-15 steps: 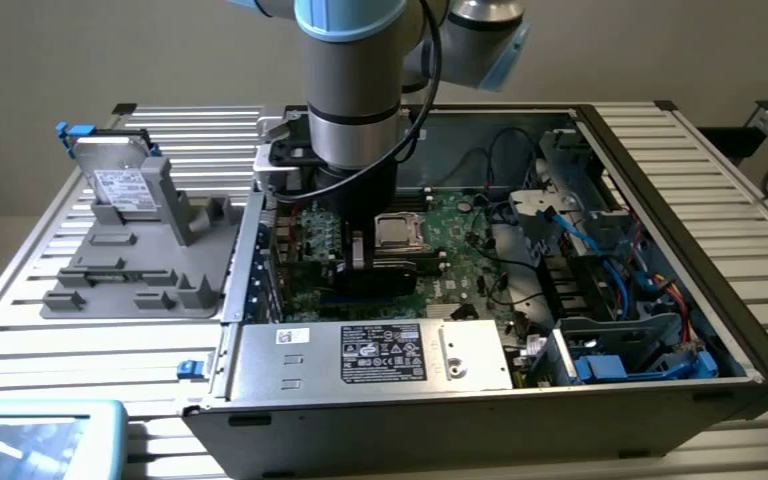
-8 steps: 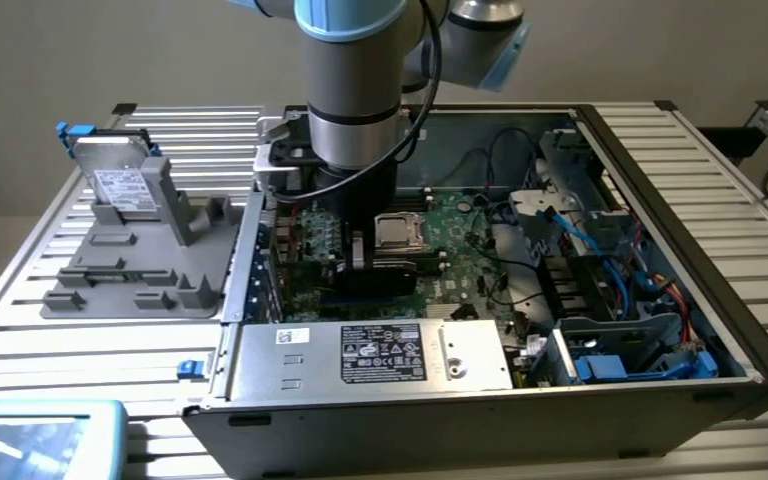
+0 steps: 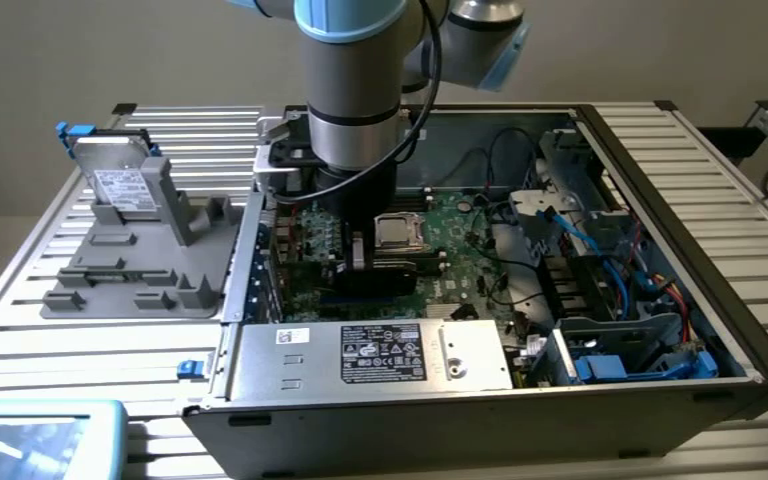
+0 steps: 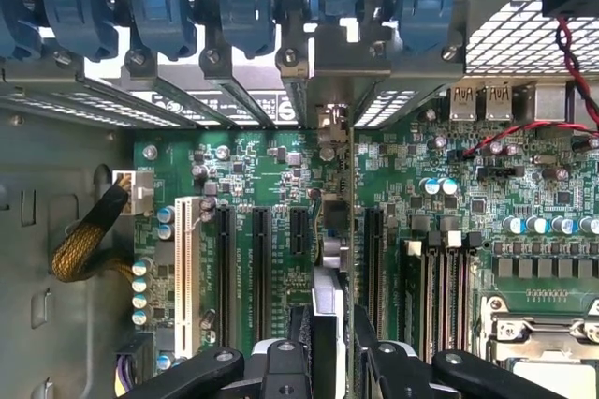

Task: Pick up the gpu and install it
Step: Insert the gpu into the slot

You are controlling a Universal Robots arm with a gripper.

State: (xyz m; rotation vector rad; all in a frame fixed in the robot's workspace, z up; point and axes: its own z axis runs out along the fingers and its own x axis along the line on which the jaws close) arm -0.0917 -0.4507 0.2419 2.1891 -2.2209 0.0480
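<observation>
Both jaws (image 4: 329,347) clamp the gpu (image 4: 329,268) edge-on between them, above the motherboard (image 4: 253,160).

Tight in here: I'm down inside the PC case (image 3: 651,330), gpu (image 4: 328,296) edge-on between my fingers (image 4: 374,347), expansion slots (image 4: 245,258) close on both sides. Blue retention clips (image 4: 248,15) & rear brackets block far end; cable bundle (image 4: 89,240) crowds one side.

Slatted metal table (image 3: 704,170), open computer case (image 3: 704,390) on it, grey fixture tray (image 3: 117,290) beside it
</observation>
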